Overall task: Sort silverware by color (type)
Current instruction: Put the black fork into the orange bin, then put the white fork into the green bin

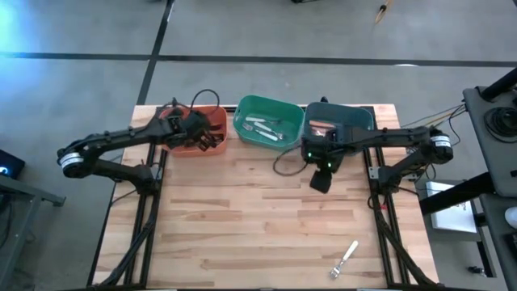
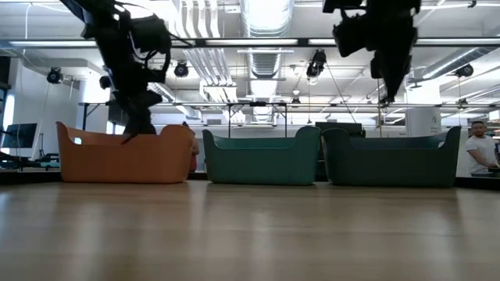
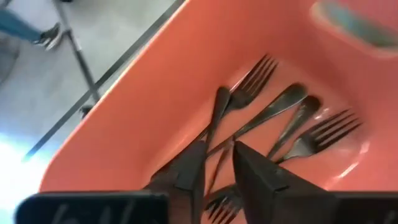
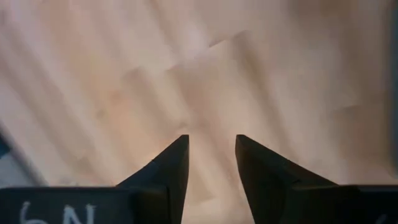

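Seen from overhead, the left gripper (image 1: 212, 139) reaches into the red-orange bin (image 1: 187, 146) at the table's far left, while the right gripper (image 1: 321, 179) hangs over bare wood just in front of the teal bin (image 1: 359, 119) at the far right. The left wrist camera looks down past that gripper's dark fingers (image 3: 186, 171), which stand a narrow gap apart with nothing visibly pinched between them; several dark-handled forks (image 3: 283, 121) lie loose in a crossed heap on the bin floor directly beyond and beneath the fingertips, one handle running close past the tips, though contact cannot be told. From table height the same gripper (image 2: 139, 125) dips behind the bin's front wall (image 2: 125, 160). The right wrist camera shows that arm's fingers (image 4: 171, 165) parted and empty over the plain wooden table (image 4: 112, 81), with no cutlery under them. A single white-handled fork (image 1: 346, 257) lies alone near the table's front right edge, well apart from the right gripper and nearer the camera side than either arm. White-handled forks (image 1: 262, 129) rest in the green bin (image 1: 284, 107) in the middle of the row, and a few pale or orange pieces (image 1: 321, 126) show in the teal bin beside the right arm. A person (image 2: 478, 152) stands in the room beyond the table.
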You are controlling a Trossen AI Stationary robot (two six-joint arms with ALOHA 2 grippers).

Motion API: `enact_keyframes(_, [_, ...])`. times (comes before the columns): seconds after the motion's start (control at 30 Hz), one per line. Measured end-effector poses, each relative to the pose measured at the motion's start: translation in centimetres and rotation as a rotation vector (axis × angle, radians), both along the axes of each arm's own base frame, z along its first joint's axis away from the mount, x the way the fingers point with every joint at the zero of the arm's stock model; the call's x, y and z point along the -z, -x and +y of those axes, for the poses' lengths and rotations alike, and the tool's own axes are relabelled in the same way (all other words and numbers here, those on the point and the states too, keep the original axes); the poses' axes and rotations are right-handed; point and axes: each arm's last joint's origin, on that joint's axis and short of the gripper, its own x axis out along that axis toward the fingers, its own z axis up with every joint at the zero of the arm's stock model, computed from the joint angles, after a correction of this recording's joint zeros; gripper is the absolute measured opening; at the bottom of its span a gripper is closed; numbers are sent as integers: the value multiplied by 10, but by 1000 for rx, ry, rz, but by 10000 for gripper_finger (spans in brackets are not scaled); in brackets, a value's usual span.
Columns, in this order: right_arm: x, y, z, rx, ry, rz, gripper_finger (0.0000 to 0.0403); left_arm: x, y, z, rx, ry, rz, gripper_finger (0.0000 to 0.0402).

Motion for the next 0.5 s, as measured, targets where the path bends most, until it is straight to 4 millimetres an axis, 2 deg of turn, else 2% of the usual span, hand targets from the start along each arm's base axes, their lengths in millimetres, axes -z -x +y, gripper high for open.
enact_keyframes(0.13, [6, 1, 28, -81, -91, 29, 129, -22, -9, 3, 84, 9, -56, 99])
enact_keyframes(0.27, [18, 9, 65, -252, -89, 66, 124, -50, -17, 4, 190, 36, -145, 127])
enact_keyframes(0.5, [46, 25, 132, -542, -107, 4, 98, -87, -30, -5, 501, 266, -411, 141])
